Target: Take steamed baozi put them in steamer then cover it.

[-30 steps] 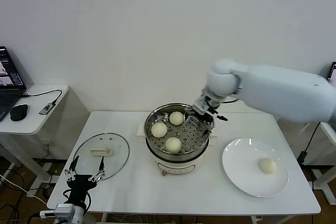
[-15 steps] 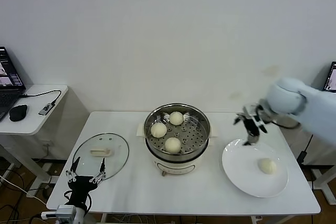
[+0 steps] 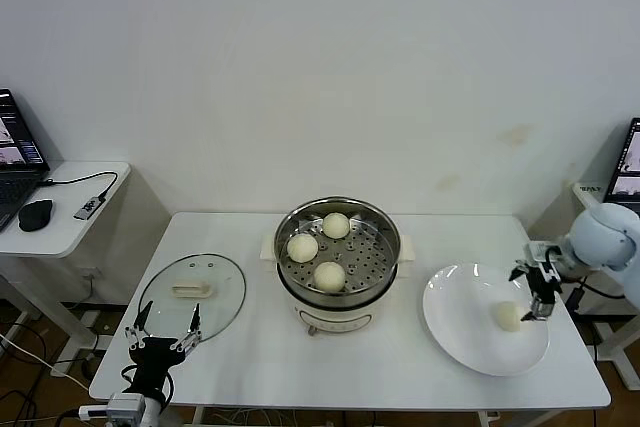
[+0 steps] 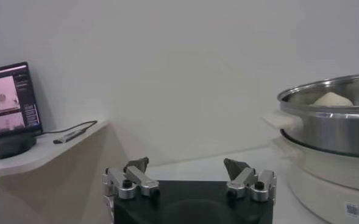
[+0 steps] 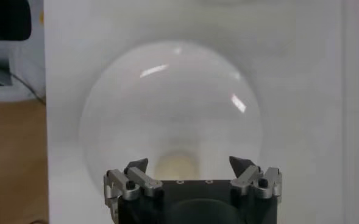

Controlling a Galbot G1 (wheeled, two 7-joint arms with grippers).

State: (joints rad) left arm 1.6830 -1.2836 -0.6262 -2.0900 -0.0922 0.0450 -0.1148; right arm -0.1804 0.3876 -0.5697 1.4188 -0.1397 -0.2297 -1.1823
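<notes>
Three steamed baozi (image 3: 316, 245) sit on the perforated tray of the steamer (image 3: 338, 255); a fourth bun (image 3: 508, 316) lies on the white plate (image 3: 470, 327). The right gripper (image 3: 538, 292) hovers just beside that bun, fingers spread and empty. Its wrist view shows the bun (image 5: 177, 166) between and beyond the two fingertips, not touching them. The cover (image 3: 193, 294) rests on the worktop (image 3: 350, 357), left of the steamer. High above the worktop's near-left corner waits the left gripper (image 3: 160, 329), fingers (image 4: 135, 165) likewise spread.

Shiny steel steamer (image 3: 338, 247) on a smooth cream plastic base; clear glass cover (image 3: 192, 296); glossy white plate (image 3: 470, 332); 4 matt, smooth baozi (image 3: 329, 274).
</notes>
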